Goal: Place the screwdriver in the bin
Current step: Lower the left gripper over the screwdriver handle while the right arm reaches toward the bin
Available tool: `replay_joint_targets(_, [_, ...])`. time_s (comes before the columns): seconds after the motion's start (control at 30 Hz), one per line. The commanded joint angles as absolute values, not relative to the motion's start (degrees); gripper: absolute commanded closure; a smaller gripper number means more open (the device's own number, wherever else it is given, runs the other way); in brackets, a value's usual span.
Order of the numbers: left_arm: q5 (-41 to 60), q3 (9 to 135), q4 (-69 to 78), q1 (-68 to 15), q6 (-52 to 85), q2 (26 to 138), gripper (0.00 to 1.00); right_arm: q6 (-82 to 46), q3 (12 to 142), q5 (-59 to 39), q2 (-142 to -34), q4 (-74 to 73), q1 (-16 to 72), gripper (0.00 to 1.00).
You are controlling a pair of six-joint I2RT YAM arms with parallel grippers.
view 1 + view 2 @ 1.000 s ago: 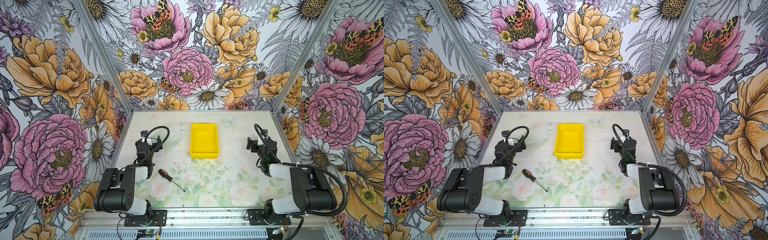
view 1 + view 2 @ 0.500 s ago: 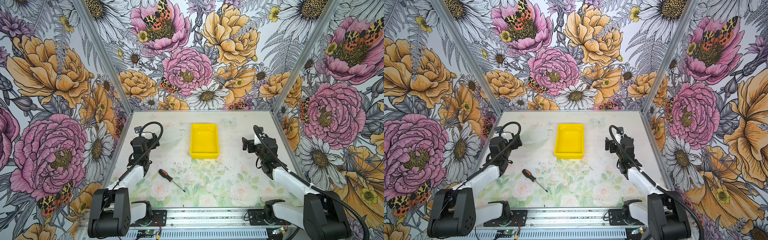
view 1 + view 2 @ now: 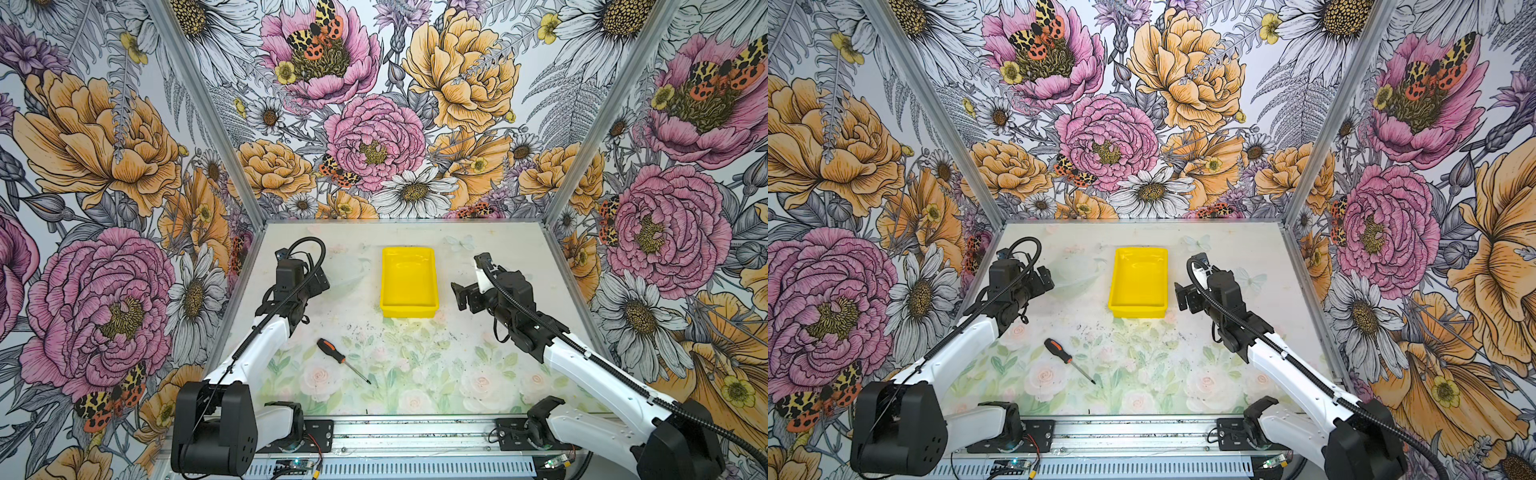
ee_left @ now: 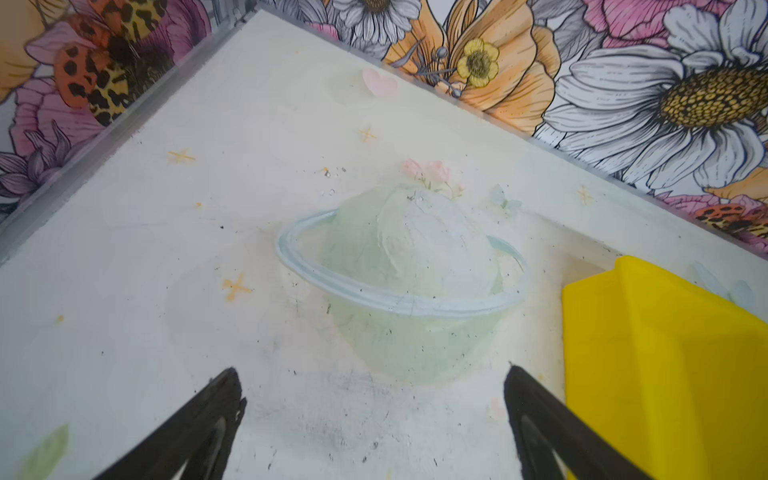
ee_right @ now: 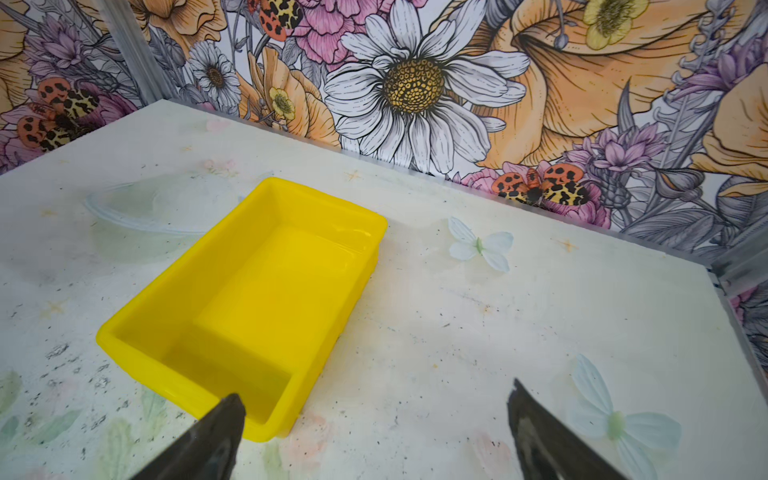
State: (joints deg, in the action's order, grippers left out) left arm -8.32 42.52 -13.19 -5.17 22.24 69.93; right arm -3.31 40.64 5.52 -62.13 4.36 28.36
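The left gripper (image 4: 372,372) and the right gripper (image 5: 374,390) both hold their jaws spread wide, gripping nothing. The shallow, bright yellow rectangular plastic bin (image 3: 408,309) sits between the two sets of jaws. The small screwdriver with a black-and-orange handle (image 3: 341,360) lies on the floral-printed table (image 3: 478,374), nearer the robot's bases than the left jaws and well apart from them.

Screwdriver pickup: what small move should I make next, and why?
Probably draw the left end effector back toward its base and over the handle of the screwdriver. Its jaws stand open and empty, the screwdriver lies flat on the table on that arm's side, and the bin is empty.
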Motion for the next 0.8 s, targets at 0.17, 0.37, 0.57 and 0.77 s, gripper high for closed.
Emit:
replay_joint_targets(0.17, [-4.74, 47.07, -32.21, -8.47, 30.72, 68.58, 0.01, 0.56, 49.90, 3.16, -72.62, 6.35, 32.79, 0.01])
replay_joint_targets(0.37, [-8.69, 47.99, -39.15, -16.61, 37.41, 66.04, 0.01, 4.31, 54.38, 2.20, -76.14, 7.01, 36.73, 0.01])
replay_joint_targets(0.57, [-11.55, 46.20, -42.76, -24.27, 47.18, 62.74, 0.01, 3.00, 57.48, -1.74, -76.88, 10.52, 39.42, 0.01])
replay_joint_targets(0.77, [-13.85, 43.25, -44.47, -29.32, 56.55, 59.67, 0.01, 3.93, 54.36, -3.85, -73.40, 12.01, 43.58, 0.01])
